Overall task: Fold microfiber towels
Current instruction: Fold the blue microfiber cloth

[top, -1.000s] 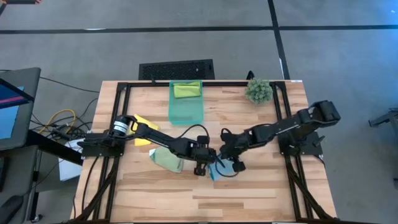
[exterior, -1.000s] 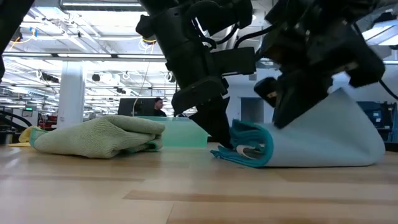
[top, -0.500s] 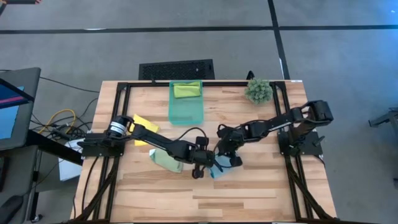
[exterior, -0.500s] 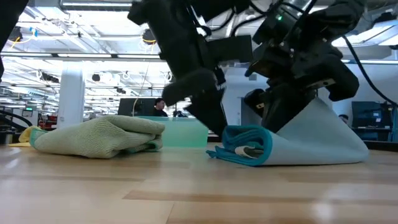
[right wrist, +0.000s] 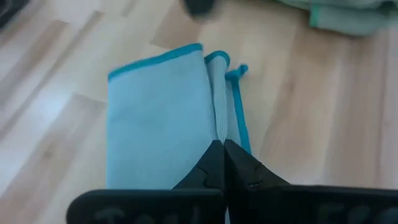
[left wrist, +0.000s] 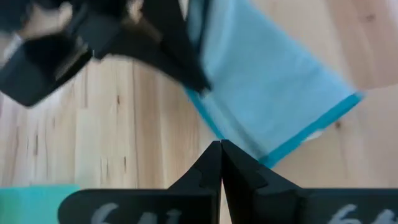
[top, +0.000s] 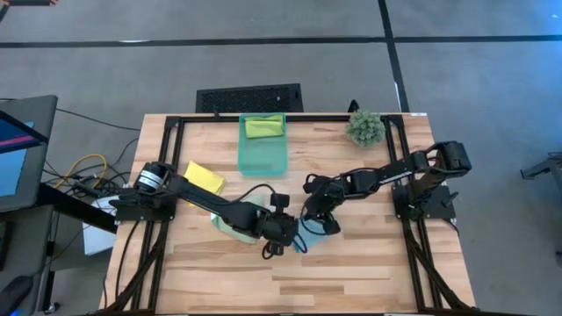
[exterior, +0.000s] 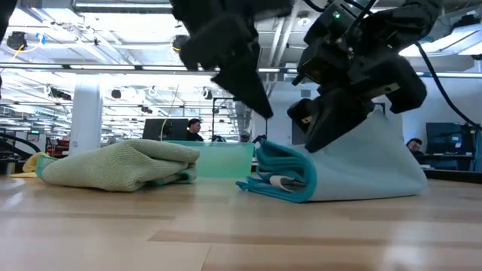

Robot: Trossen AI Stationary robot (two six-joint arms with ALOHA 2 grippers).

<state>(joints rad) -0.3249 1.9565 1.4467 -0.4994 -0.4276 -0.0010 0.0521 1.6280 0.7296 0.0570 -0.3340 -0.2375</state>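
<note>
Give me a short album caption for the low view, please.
Right gripper pinches the blue towel into a fold beside a crumpled green towel.

Both arms meet low at mid-table, fingers pinched tight.

The left arm stretches in a long diagonal from its base at the table's left edge, and the left gripper [top: 279, 239] hangs near the centre with its fingers [left wrist: 221, 163] pressed together. The right arm reaches in from the right edge, elbow bent, and the right gripper [top: 316, 219] sits just beside it, closed as well.
</note>
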